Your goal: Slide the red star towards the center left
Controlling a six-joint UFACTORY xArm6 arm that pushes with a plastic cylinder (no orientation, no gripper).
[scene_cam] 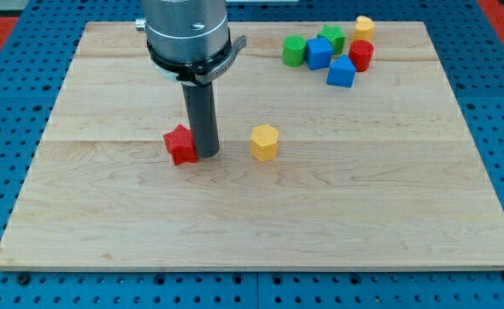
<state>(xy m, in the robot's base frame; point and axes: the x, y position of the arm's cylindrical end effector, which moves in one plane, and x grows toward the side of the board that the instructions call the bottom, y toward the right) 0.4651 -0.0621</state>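
- The red star-shaped block [180, 144] lies a little to the view's left of the board's middle, about halfway between the view's top and bottom.
- My tip [205, 155] stands right against the star's right-hand side; the two look to be touching, with the star on the view's left of the rod.
- There is no pincer on this rig to open or clench: the arm ends in a plain dark rod, which grasps nothing.
- The rod hangs straight down from a grey round housing [185, 33] with a black collar, which enters from the view's top edge.
- A yellow hexagonal block [264, 142] sits near the rod on the view's right, clearly apart from it and from the star.
- Well apart, near the view's top right corner of the pale wooden board [260, 223], a cluster of blocks is bunched close: a green cylinder [294, 51], a blue block [318, 53], a green star-like block [331, 37], a second blue block [340, 72], a red cylinder [361, 55] and a yellow block [365, 27].
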